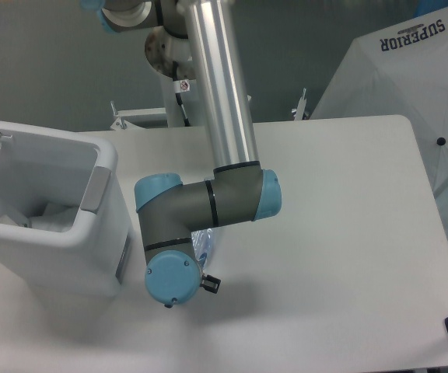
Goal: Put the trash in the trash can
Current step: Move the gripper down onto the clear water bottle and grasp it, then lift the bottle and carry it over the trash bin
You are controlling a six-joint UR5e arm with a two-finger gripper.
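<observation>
Peeking beneath wrist – bottle [203, 242], beside bin [103, 233] – hand hidden, grip unclear.

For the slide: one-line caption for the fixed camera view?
UR5e arm's wrist hides most of a clear plastic bottle beside the open white trash can on the table.

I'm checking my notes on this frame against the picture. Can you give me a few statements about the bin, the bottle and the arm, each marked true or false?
1. The trash can has its lid open. True.
2. The trash can is empty. False: something white lies inside it.
3. The bottle lies in the open on the table. False: only a bluish sliver shows, beside the arm's wrist.
4. The claw is plainly visible. False: the wrist hides it.
5. The trash can stands left of the arm. True.
</observation>
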